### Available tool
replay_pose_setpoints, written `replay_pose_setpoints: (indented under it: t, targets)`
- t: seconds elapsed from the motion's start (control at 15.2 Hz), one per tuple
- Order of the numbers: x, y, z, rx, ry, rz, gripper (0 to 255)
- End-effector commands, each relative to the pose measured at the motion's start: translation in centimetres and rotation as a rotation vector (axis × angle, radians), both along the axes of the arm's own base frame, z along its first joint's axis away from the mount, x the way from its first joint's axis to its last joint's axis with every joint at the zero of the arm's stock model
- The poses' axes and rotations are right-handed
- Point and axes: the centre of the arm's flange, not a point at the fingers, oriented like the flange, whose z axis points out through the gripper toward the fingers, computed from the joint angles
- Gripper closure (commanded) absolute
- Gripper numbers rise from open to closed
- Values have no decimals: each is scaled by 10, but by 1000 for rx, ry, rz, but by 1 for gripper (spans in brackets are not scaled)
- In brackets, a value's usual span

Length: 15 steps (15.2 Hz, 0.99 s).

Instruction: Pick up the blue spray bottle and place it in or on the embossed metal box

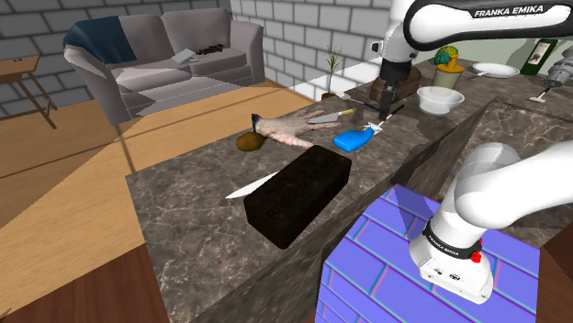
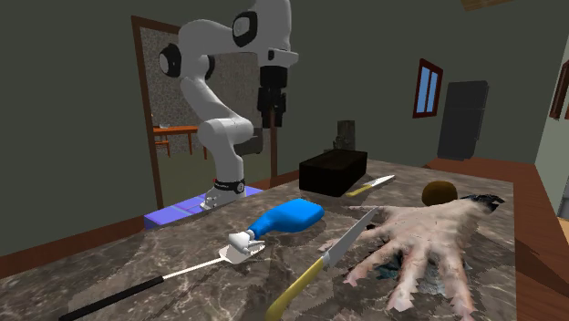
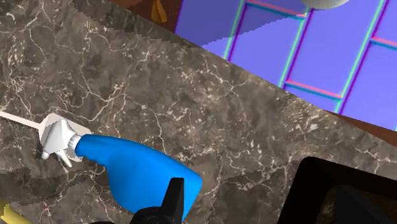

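Note:
The blue spray bottle [image 1: 353, 139] [image 2: 287, 219] lies on its side on the dark marble counter [image 1: 184, 197], its white nozzle [image 3: 57, 137] pointing away from the box. The box [image 1: 298, 193] [image 2: 333, 170] [image 3: 343, 194] is a long black block lying flat nearer the stand. My gripper [image 1: 393, 99] [image 2: 272, 117] hangs open and empty well above the counter, over the bottle's blue body [image 3: 137, 168]. One black finger [image 3: 175, 196] shows just over that body.
A pale hand-shaped object [image 1: 294, 133] [image 2: 419, 242], a brown lump [image 1: 248, 141], a yellow-handled knife [image 2: 319, 264], a second knife [image 1: 250, 189] and a long white utensil [image 2: 182, 272] lie around the bottle. A white bowl [image 1: 439, 99] stands behind. The purple-tiled stand [image 1: 413, 266] adjoins the counter.

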Motion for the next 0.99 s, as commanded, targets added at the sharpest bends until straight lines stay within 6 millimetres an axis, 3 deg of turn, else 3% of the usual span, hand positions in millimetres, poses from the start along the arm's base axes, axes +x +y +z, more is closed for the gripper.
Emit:
replay_pose_setpoints:
  t: [0.0, 0.46, 0.92]
  targets:
    - [3, -24, -17, 7, 1, 100, 0]
    - [28, -94, -75, 36, 7, 422, 0]
    - [74, -152, -135, 64, 12, 744, 0]
